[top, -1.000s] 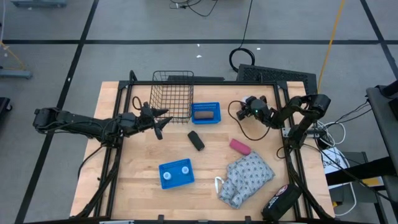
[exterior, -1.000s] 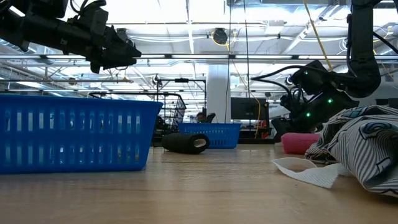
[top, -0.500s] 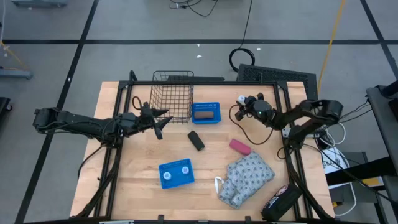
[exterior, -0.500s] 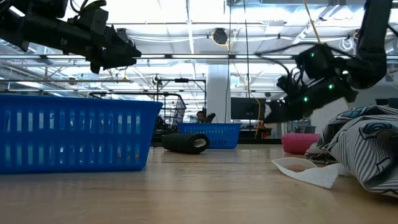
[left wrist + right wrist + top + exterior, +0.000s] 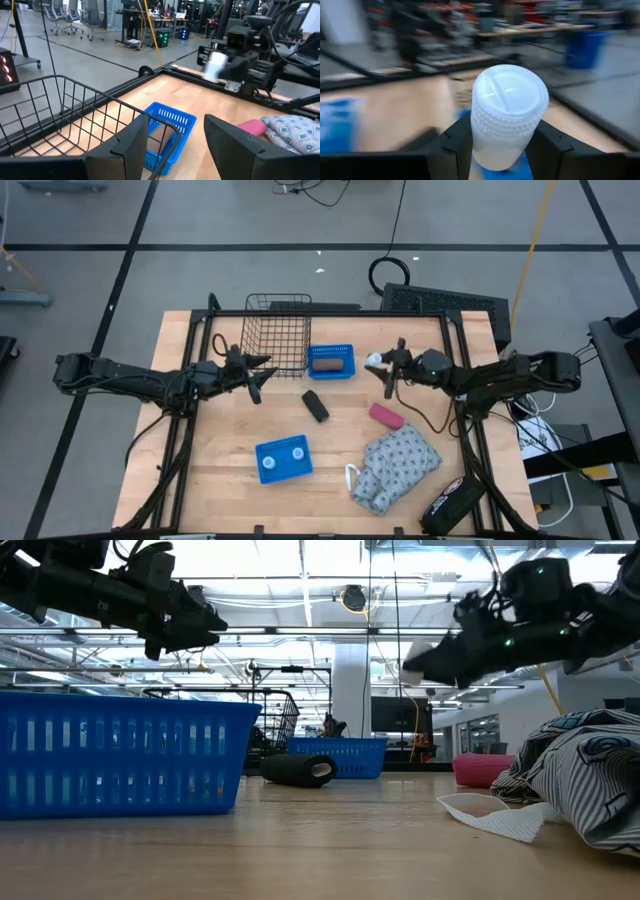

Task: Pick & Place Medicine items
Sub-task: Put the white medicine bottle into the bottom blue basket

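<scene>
My right gripper (image 5: 384, 367) is shut on a white ribbed medicine bottle (image 5: 509, 112), in the air above the table's far right part, between the far blue tray (image 5: 331, 361) and the pink block (image 5: 386, 416). The left wrist view shows the same bottle (image 5: 216, 65) in that gripper. Two more white caps (image 5: 268, 461) (image 5: 297, 451) sit in the near blue tray (image 5: 283, 458). My left gripper (image 5: 255, 382) hangs open beside the wire basket (image 5: 277, 340), touching nothing. My right gripper pinches the bottle's ribbed side wall (image 5: 485, 135) between its two fingers (image 5: 452, 147), one on each side. The bottle's cap end (image 5: 510, 90) sticks out past the fingertips. The fingers come nearly level from the table's right side, and the bottle is lifted clear of the table.
A brown block lies in the far blue tray. A black block (image 5: 315, 405) lies mid-table. A patterned cloth (image 5: 400, 465) and a black case (image 5: 450, 505) fill the near right corner. Bare wood shows between the two trays on the left half.
My right arm has stretched out and risen, carrying the bottle up and toward the table's left and slightly toward its near edge. The gripper has tipped from pointing downward to nearly level. My left arm has kept still.
</scene>
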{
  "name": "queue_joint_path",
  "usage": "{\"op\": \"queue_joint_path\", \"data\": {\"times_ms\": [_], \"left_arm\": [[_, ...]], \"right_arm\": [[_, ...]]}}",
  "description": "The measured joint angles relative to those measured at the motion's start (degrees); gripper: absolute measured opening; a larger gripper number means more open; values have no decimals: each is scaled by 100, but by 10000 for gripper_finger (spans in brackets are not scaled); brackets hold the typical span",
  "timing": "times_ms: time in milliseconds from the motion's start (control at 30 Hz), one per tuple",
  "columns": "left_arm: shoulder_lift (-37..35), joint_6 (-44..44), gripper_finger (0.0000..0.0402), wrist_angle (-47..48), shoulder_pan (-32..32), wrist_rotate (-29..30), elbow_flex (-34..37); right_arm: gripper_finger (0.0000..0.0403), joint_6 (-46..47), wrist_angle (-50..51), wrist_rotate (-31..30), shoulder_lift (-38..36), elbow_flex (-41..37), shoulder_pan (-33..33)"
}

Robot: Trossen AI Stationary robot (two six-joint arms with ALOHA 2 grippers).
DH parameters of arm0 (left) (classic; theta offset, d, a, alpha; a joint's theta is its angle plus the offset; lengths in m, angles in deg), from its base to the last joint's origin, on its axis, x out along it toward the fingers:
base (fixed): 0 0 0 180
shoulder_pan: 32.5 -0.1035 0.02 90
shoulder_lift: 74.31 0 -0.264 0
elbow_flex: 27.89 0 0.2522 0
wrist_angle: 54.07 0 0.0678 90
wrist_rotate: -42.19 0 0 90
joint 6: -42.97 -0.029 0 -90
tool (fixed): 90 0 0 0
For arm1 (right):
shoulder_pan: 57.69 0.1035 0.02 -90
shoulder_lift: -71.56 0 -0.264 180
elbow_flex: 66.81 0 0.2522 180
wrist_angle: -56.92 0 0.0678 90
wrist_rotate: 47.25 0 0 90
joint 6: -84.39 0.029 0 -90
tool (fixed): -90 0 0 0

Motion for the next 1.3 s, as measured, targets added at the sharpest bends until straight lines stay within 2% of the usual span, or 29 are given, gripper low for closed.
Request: {"op": "queue_joint_path", "data": {"times_ms": [200,400,467,567,700,900,967,1033,1200,1300], "left_arm": [[1,150,202,-47,0,2,0],[1,707,202,-49,0,2,0],[1,808,203,-46,0,2,0],[-1,886,202,-46,0,2,0],[0,1077,202,-46,2,98,0],[1,1599,203,-49,0,710,0],[0,1817,202,-51,0,758,0],[7,1974,203,-49,0,754,0],[221,2595,202,-81,0,737,0],[451,2659,202,-531,0,369,0]], "right_arm": [[133,577,-2,1333,-251,0,383],[133,1290,28,2819,-270,0,705],[133,1444,140,3073,-273,0,875],[133,1468,472,2950,-271,8,1158],[133,1383,1703,2506,-270,339,1469],[134,662,4048,919,-268,1324,1937],[134,463,4156,526,-268,1461,2081],[134,338,4026,377,-268,1475,2192],[134,195,3972,326,-268,1475,2288],[134,239,3904,322,-195,1475,2283]]}}
